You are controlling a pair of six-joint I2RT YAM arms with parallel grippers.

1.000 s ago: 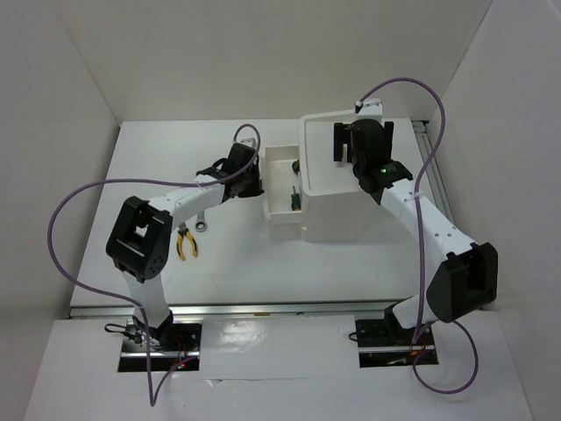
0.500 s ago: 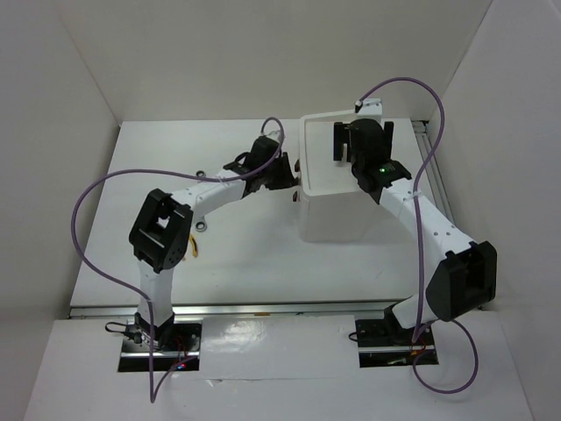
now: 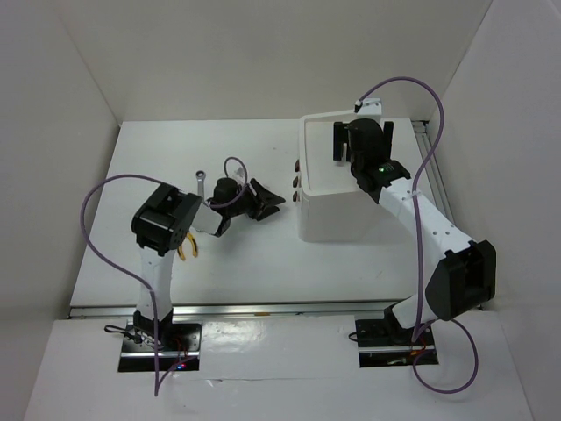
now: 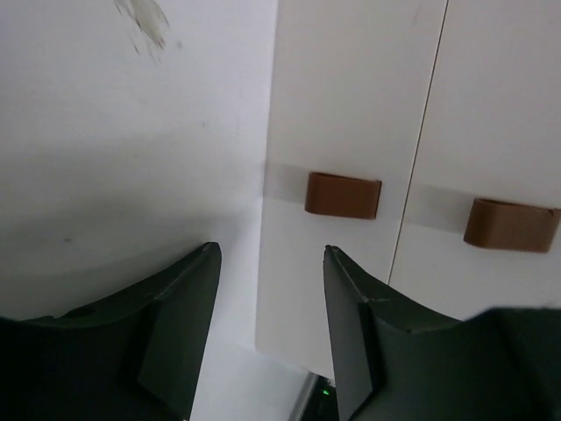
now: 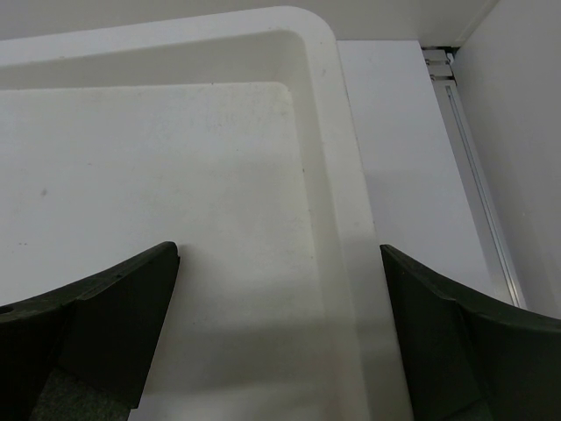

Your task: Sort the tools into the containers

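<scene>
The white container unit stands at the right with its drawers pushed in; two brown knobs show on the drawer fronts in the left wrist view. My left gripper is open and empty, a short way left of those knobs. The right gripper hangs open and empty over the bare top tray. A silver wrench lies on the table behind the left arm. Yellow-handled pliers peek out from under the left arm's elbow. No other tools are visible.
White walls close in the table on the left, back and right. A metal rail runs along the table's right edge beside the unit. Purple cables loop off both arms.
A drawer that stood pulled out to the left, with tools in it, has been pushed shut. My left gripper has opened and drawn back leftward. The right arm has not moved.
</scene>
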